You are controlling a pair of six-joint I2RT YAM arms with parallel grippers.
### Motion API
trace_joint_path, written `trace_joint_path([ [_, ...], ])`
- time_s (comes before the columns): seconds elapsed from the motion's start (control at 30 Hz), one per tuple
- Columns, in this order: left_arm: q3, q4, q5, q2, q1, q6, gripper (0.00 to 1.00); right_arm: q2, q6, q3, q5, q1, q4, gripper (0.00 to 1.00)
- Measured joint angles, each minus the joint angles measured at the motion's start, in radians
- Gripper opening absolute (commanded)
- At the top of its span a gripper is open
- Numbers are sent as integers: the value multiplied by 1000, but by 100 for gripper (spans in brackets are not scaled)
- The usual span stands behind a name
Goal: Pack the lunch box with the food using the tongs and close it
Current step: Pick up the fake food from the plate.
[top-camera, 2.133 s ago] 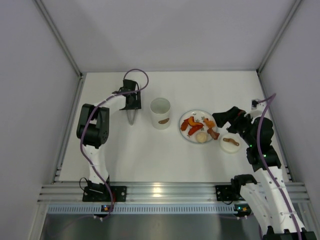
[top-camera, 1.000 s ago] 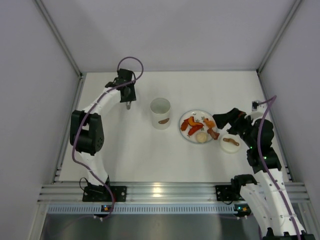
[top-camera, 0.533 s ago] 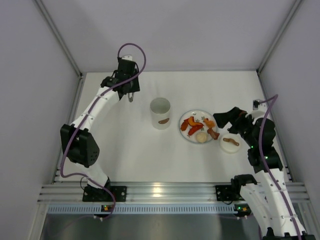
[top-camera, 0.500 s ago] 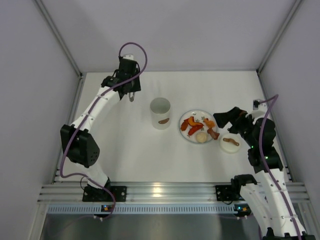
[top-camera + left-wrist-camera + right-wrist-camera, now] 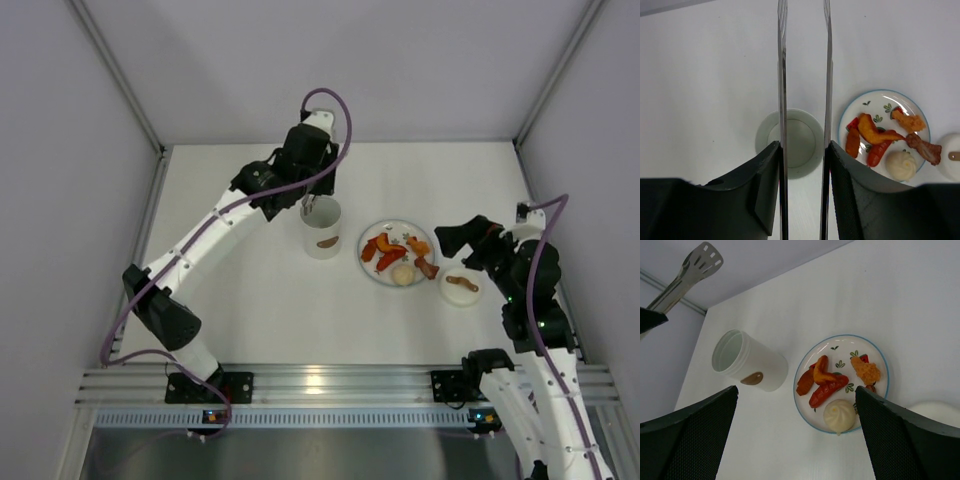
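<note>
Steel tongs [image 5: 782,100] are clamped in the left gripper [image 5: 804,150], their two blades slightly apart. The lunch box [image 5: 802,140] stands open straight beyond the jaws, framed between the blades. Right of it, the food [image 5: 875,135] lies on the plate [image 5: 875,95]. The right gripper [image 5: 796,395] hangs with jaws spread wide, the plate below and between them.

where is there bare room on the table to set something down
Free: the table left of the lunch box, and the near strip in front of it and the plate. Crowded: plate, lid and right hand bunch at right.
</note>
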Motion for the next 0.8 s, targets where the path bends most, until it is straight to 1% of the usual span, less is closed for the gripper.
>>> trace_joint_path([
  [0.23, -3, -24, -37, -3, -198, 7, 47, -55, -24, 79, 147, 0, -102, 99],
  [0.37, -42, -17, -49, -7, -290, 1, 47, -71, -35, 129, 238, 0, -156, 99],
  [0.6, -169, -7, -56, -11, -372, -29, 47, -101, -50, 158, 317, -1, -215, 100],
  [0.8, -209, 6, -68, -11, -443, -56, 48, -103, -61, 158, 336, -1, -242, 100],
])
